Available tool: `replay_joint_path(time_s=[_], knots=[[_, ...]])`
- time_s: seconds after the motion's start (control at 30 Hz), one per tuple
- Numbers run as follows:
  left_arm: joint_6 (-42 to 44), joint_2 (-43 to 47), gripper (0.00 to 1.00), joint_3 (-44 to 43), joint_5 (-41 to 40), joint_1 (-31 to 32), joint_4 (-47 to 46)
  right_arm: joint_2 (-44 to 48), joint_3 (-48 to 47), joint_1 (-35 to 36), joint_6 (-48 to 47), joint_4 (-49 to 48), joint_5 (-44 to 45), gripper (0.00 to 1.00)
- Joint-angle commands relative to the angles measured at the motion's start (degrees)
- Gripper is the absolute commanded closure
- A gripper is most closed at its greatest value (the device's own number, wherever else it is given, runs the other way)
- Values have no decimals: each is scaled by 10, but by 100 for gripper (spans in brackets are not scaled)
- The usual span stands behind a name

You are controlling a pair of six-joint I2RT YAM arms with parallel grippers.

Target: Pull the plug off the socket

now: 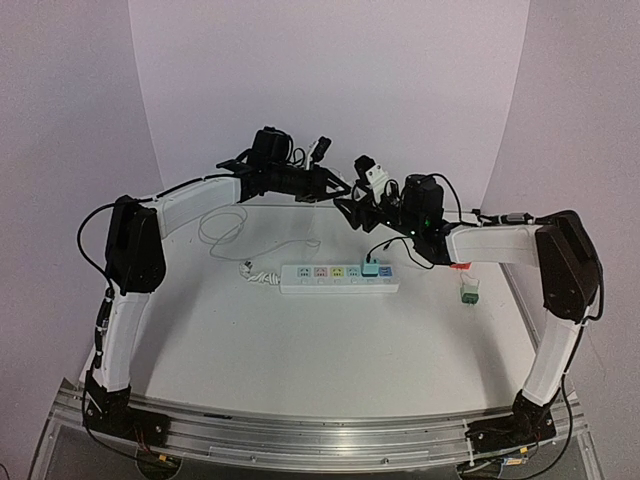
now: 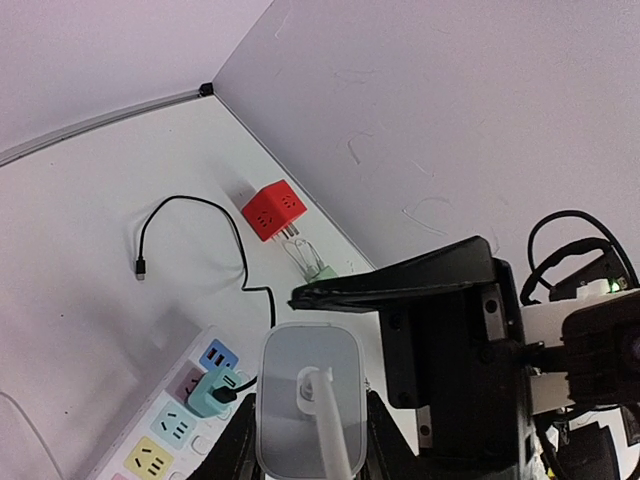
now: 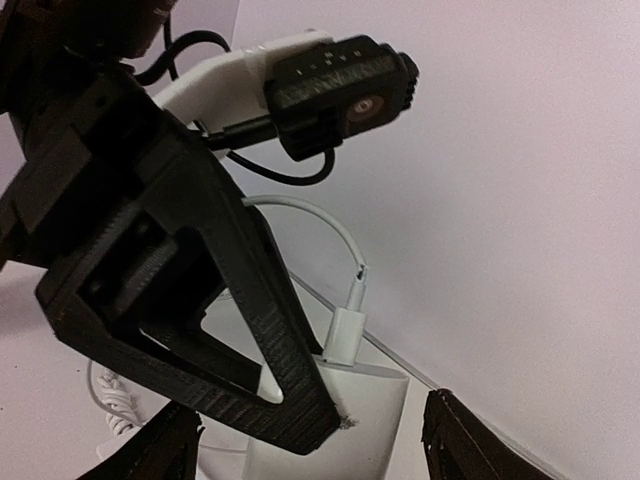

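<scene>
Socket [image 1: 300, 285] is laid lengthwise left-to-right on counter [image 1: 300, 350], below both arms' fingers | teal plug [image 1: 372, 268] is seated near its right end; right arm is judged nearer | left fingers [image 2: 238, 455] are clamped on white charger [image 2: 305, 370] | right fingers [image 3: 465, 450] are spread, flanking it.

White socket [image 1: 338, 279] flat, teal plug [image 1: 371, 268] in, white plug [image 2: 300, 345] aloft

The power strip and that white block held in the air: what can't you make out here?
Socket labels: too small in the top view; the left wrist view's bottom edge cuts some off.
White charger: base cut off by the bottom edge in both wrist views; left fingers cover one side.
Red cube: nearly hidden beneath the right arm in the top view.
</scene>
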State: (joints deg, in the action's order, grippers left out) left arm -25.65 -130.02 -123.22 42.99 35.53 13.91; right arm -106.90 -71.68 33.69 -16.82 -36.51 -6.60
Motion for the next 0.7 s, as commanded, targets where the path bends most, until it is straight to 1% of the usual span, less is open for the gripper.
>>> replay_joint_path(time_s=[0.0, 0.17, 0.33, 0.4, 0.6, 0.67], knots=[[-9, 45, 100, -6, 20, 4, -28, -17, -13, 1, -11, -16, 33, 29], [-11, 44, 100, -4, 24, 5, -27, -20, -18, 1, -7, -16, 38, 40], [-14, 43, 100, 0, 25, 5, -25, -20, -22, 2, -3, -18, 39, 43], [-14, 43, 100, 0, 26, 5, -26, -22, -26, 1, 1, -18, 38, 47], [-8, 43, 100, 5, 25, 5, -19, -25, -32, 1, 22, -18, 47, 82], [-2, 43, 100, 7, 22, 6, -15, -23, -30, 2, 32, -17, 53, 97]])
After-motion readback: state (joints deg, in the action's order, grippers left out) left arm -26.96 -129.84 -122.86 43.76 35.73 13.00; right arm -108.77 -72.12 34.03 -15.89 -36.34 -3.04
